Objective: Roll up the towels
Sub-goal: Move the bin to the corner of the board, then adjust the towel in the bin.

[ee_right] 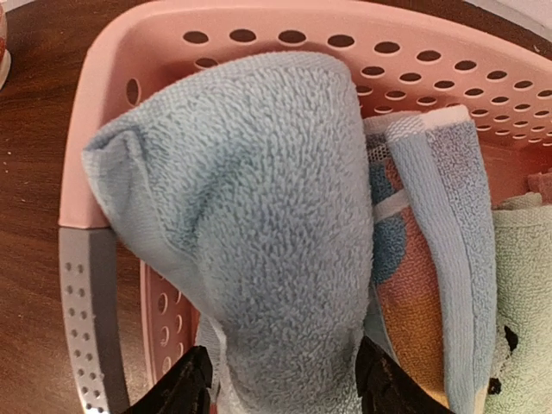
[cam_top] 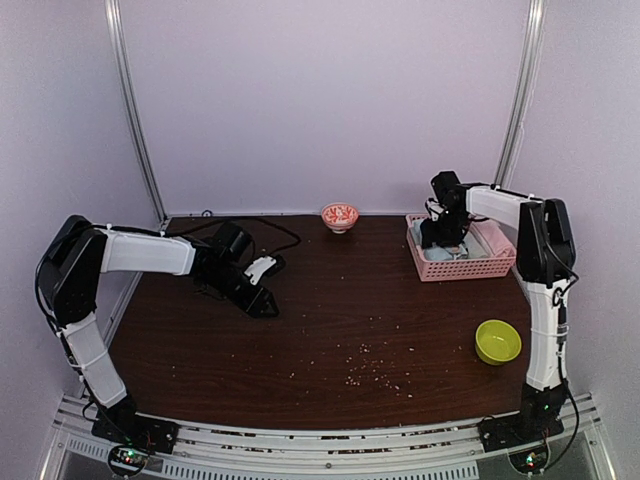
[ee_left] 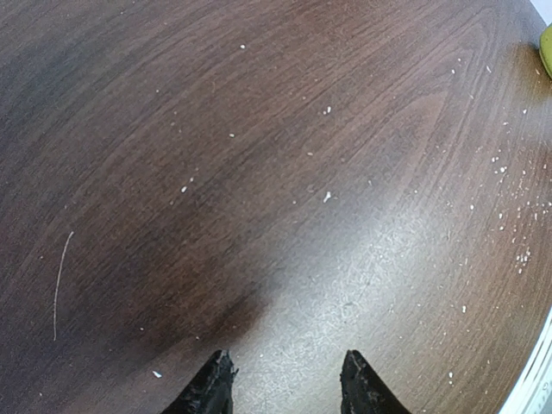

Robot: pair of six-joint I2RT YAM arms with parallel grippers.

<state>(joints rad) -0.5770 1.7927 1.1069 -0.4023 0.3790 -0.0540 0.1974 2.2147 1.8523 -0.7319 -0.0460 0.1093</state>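
Note:
A plain light-blue towel (ee_right: 259,198) lies rolled up in the pink lattice basket (ee_right: 95,285), one end resting on the rim. Beside it lies a rolled towel with orange and blue spots (ee_right: 414,285), and a pale green cloth (ee_right: 522,293) sits further right. My right gripper (ee_right: 280,362) is open, its fingers standing either side of the plain roll. In the top view it hangs over the basket (cam_top: 470,268) at the back right (cam_top: 445,240). My left gripper (ee_left: 285,358) is open above bare wood, left of the table's middle (cam_top: 262,295).
A lime-green bowl (cam_top: 497,341) stands at the front right, its edge showing in the left wrist view (ee_left: 546,47). A small red-patterned bowl (cam_top: 339,216) sits at the back centre. Pale crumbs (cam_top: 365,370) dot the dark wooden table.

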